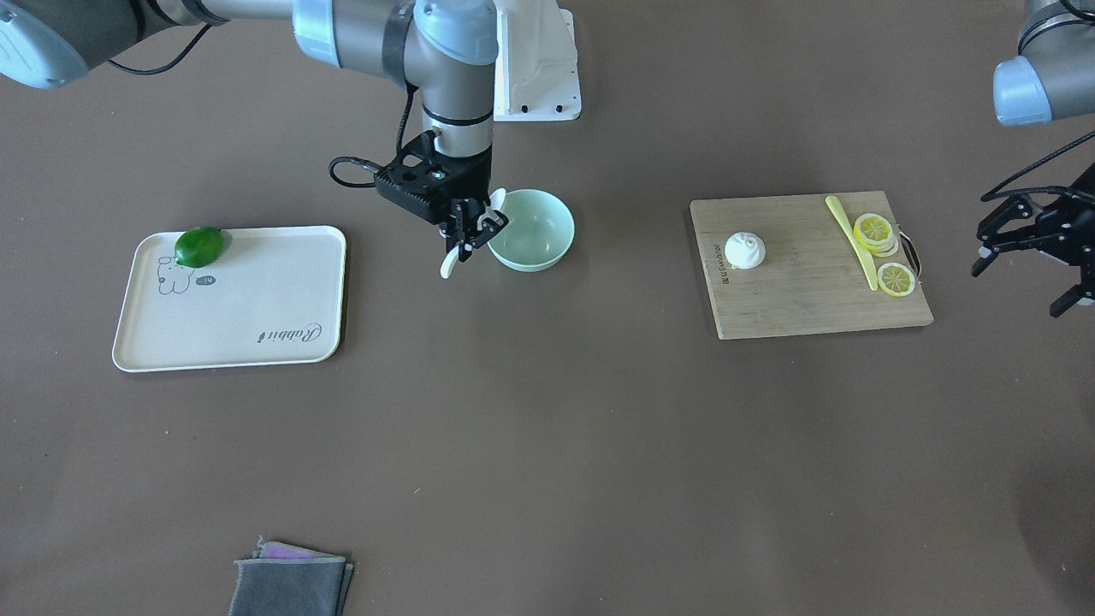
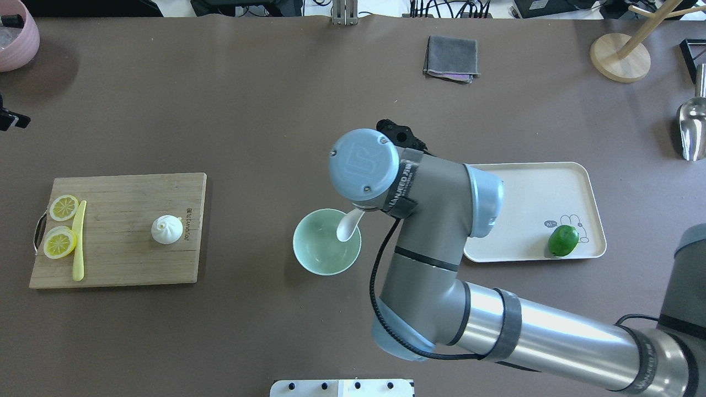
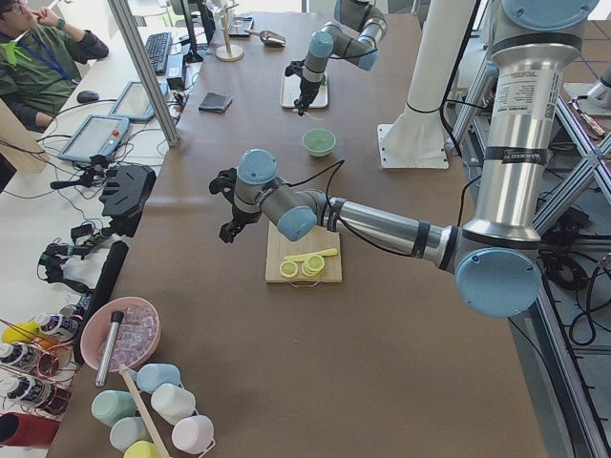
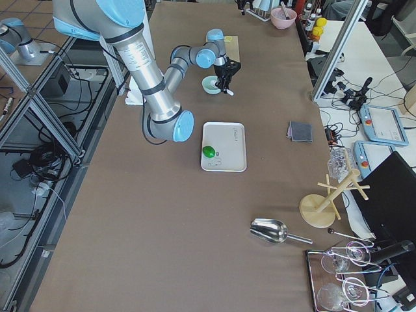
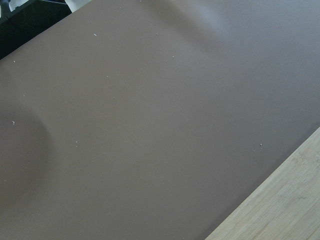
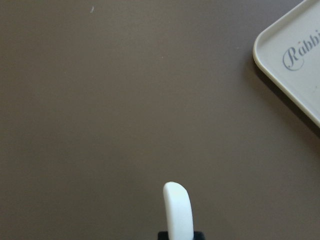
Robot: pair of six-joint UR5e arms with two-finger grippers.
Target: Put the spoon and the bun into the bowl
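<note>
Left gripper (image 1: 1018,291): jaws wide, empty | small white pleated steamed bun (image 2: 167,229): left, on bamboo board (image 2: 121,259); likely soft, light, pinch low sides gently | pale mint-green round bowl (image 2: 314,256): centre | cream-white soup spoon (image 2: 348,226): scoop over bowl's right side, right gripper (image 1: 472,233) jaws clamped on handle; probably stiff, slippery

Cutting board (image 2: 121,259), lemon slices (image 2: 60,242), tray (image 2: 529,193), lime (image 2: 563,240), grey cloth (image 2: 451,57)

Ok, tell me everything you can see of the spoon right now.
The spoon is cream-white and glossy, like ceramic or plastic, with a deep oval scoop and short curved handle. The right gripper is shut on its handle, holding it tilted, scoop over the bowl just inside its rim. Whether it touches the bowl is unclear.
</note>
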